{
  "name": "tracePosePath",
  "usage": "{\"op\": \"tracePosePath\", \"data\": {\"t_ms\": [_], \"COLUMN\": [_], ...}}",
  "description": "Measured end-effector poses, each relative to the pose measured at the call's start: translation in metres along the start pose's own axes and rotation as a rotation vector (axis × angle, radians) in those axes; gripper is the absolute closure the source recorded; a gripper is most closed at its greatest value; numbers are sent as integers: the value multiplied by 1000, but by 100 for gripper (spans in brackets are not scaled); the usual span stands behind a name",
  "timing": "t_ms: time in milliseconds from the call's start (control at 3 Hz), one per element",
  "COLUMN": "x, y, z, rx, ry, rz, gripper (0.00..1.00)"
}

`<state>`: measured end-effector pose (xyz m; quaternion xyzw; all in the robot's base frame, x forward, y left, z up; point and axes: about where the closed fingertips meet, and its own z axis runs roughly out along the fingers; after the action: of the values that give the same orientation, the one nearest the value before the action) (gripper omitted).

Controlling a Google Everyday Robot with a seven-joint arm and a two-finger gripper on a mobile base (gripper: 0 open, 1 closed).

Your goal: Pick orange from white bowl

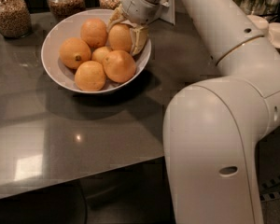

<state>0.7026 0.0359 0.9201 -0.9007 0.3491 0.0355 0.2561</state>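
The white bowl [53, 34] is sitting on the grey counter [60, 143], at about 10 o'clock from the big white body of the robot arm [214, 139]. The gripper [126, 36] is reaching down into the bowl from 1 o'clock. Its tan fingers [141, 35] are closing around the orange [120, 38], but it is not grasping this fruit yet. The orange is lying at 2 o'clock inside the bowl, close to the rim, and it is touching its neighbours.

Other fruits are lying around it:
- an orange with a dark dot [74, 53] at 9 o'clock
- a small pale orange [101, 54] in the middle
- a front orange [119, 66] at 5 o'clock

Behind the bowl, at 11 o'clock, two glass jars [64, 2] are standing.
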Motion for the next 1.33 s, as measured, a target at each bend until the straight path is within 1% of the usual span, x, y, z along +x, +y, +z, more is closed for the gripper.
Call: {"op": "tracePosePath", "data": {"t_ms": [333, 667, 1000, 1333], "x": [-6, -14, -21, -34], "y": [-1, -2, -3, -11], "z": [-4, -16, -34, -55], "rx": [18, 51, 81, 112], "ry": [-25, -57, -71, -70], "rz": [20, 49, 55, 24], "gripper": [72, 94, 100, 100]}}
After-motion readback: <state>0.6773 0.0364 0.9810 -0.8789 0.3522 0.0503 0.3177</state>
